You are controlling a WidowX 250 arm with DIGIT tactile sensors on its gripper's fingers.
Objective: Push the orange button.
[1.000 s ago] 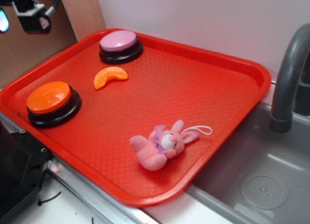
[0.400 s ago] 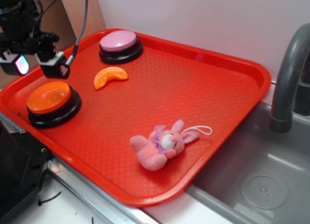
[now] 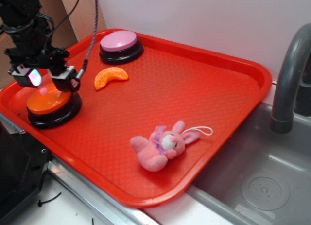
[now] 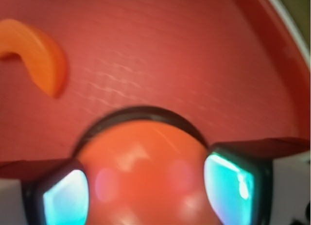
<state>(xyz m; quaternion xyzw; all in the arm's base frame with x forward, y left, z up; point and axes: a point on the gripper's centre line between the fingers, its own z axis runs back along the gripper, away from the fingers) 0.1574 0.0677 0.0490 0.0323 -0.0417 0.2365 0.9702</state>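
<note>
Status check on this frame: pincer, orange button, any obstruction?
Pincer open, directly above orange button, contact unclear. Orange slice toy and plush bunny lie aside. Path clear.

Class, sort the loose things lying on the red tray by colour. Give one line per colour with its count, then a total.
Orange: 2, the orange button and the orange slice
Pink or lilac: 2, the lilac button and the bunny
Total: 4 things on the tray
</note>
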